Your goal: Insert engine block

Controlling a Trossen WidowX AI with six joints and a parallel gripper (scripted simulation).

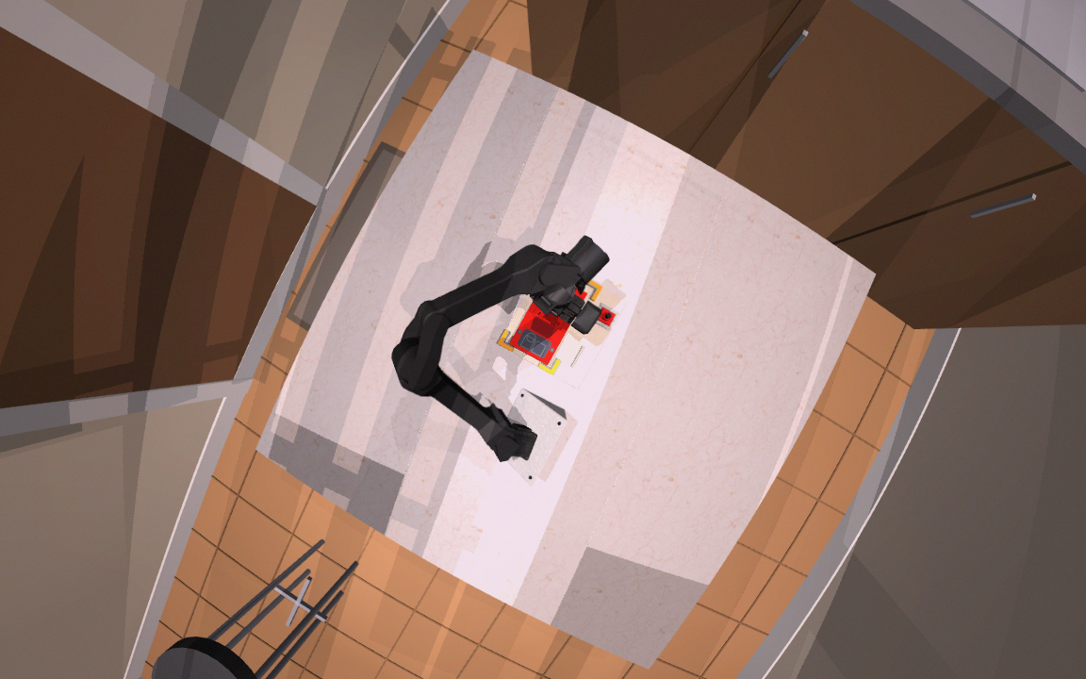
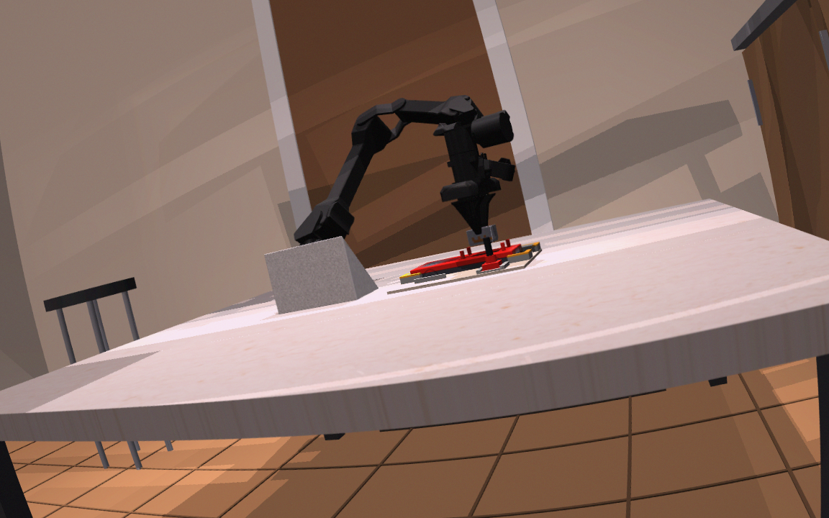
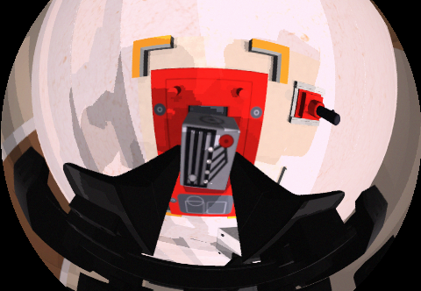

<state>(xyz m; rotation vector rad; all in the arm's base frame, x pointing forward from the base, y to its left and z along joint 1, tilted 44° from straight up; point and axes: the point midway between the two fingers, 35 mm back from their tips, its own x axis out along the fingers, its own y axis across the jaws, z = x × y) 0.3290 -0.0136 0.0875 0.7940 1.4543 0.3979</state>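
Wrist view: the grey engine block [image 3: 209, 150] sits clamped between my two black fingers, held above the red car body [image 3: 207, 98], over its middle. My gripper [image 2: 481, 233] points straight down, closed on the block. Orange corner brackets [image 3: 151, 53] frame the body's far end. To the right, a small red part with a black knob [image 3: 311, 107] lies apart on the pale table [image 2: 533, 302].

- My arm [image 2: 365, 154] arches up from its base, wrist pointing straight down.
- My gripper [image 3: 206, 153] is clamped on the engine block [image 3: 209, 156].
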